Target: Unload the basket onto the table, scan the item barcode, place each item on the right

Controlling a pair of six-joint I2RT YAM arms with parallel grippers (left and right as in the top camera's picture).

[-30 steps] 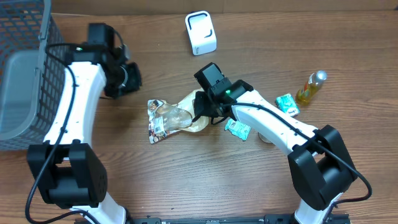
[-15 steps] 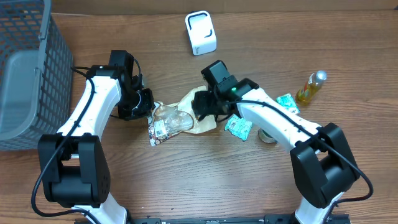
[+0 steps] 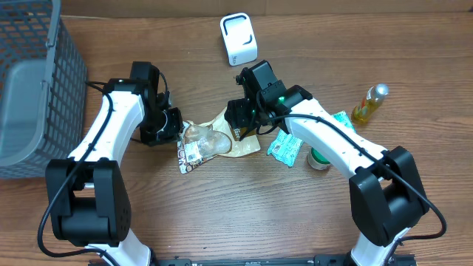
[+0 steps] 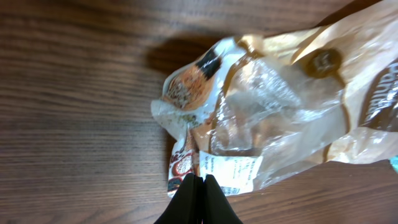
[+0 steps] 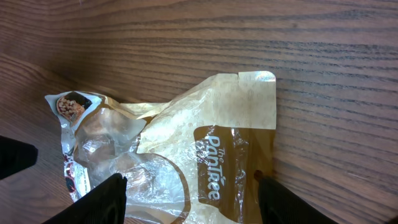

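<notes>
Wooden table point(image 3: 222, 214), crumpled bag point(image 3: 211, 140) at centre, wire basket point(image 3: 29, 33) at left edge

A mock shop checkout: wire basket point(image 3: 53, 70), white barcode scanner point(image 3: 239, 39) and packaged snacks point(image 3: 209, 140) on a wooden table point(image 3: 222, 214).

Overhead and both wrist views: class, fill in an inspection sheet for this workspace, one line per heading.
Surface: wooden table, no spills seen.
Job's things: crumpled bag lying flat mid-table, white label facing up; white scanner standing at the far edge, apart from the bag.
Clutter: bottle, two green packets and a green-lidded tub on the right side.
Grippers: left gripper shut, tips at the bag's labelled edge; right gripper open over the bag's other end.
Cables: black cables along both arms, none on the table.
Surroundings: wire basket at the far left.
</notes>
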